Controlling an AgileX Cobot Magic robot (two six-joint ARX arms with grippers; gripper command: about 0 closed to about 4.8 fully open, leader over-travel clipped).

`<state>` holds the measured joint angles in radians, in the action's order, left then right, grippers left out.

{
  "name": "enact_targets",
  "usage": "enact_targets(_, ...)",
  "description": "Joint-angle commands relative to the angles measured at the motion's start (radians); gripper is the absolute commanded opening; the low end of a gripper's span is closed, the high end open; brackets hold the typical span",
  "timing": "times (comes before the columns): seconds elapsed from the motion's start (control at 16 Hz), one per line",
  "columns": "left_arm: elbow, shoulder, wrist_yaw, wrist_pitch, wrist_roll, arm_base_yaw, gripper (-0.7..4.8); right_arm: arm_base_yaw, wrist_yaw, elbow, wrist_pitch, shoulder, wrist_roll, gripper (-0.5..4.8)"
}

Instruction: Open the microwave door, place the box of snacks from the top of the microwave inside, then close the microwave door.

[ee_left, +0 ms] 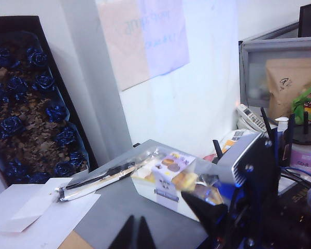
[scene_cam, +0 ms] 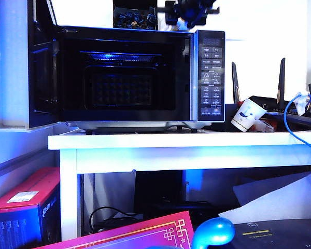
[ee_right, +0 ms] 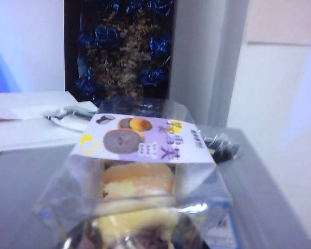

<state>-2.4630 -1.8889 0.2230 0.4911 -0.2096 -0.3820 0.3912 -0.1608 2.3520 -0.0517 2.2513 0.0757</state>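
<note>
- Step in hand: the microwave door (scene_cam: 41, 72) stands swung wide to the left, so you are, by my reading, at the pick-up of the box of snacks (ee_right: 140, 176) from the top of the microwave (scene_cam: 140, 78).
- Right gripper (scene_cam: 189, 13): it sits above the microwave's roof in the exterior view. Its wrist camera is filled by the box, but its fingers are not shown clearly; they now pinch it.
- Left gripper (ee_left: 137, 233): it hovers over the grey roof near the box, dark fingertips close together with nothing between them.
- Box of snacks: a clear wrapped tub with a purple label, holding pale yellow cakes; it rests on the microwave roof beside a wrapped utensil (ee_left: 98, 181).
- Dark box (ee_left: 33, 104): it leans against the wall behind, filled with blue roses on brown shreds.
- Microwave cavity (scene_cam: 122, 80): lit blue, with nothing visible inside.
- Next move: you need to keep a firm grip on the soft wrapper, then lift clear of the roof edge and down into the cavity.
</note>
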Motion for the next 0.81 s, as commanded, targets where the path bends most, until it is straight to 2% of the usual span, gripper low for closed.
enact_targets(0.06, -0.002, 0.007, -0.002, 0.000, 0.000, -0.001, -0.05, 0.002, -0.002, 0.008, -0.073, -0.050, 0.007, 2.11)
enact_targets(0.5, -0.001, 0.008, 0.002, 0.021, 0.000, -0.001, -0.05, 0.002, 0.015, 0.008, 0.135, -0.182, 0.007, 2.11)
enact_targets(0.63, -0.001, 0.011, 0.002, 0.022, 0.000, -0.002, -0.05, 0.002, 0.070, 0.008, 0.175, -0.212, 0.007, 2.11)
enact_targets(0.81, -0.001, 0.033, 0.002, 0.032, 0.000, -0.002, -0.05, 0.003, 0.205, 0.009, 0.240, -0.272, 0.007, 2.11)
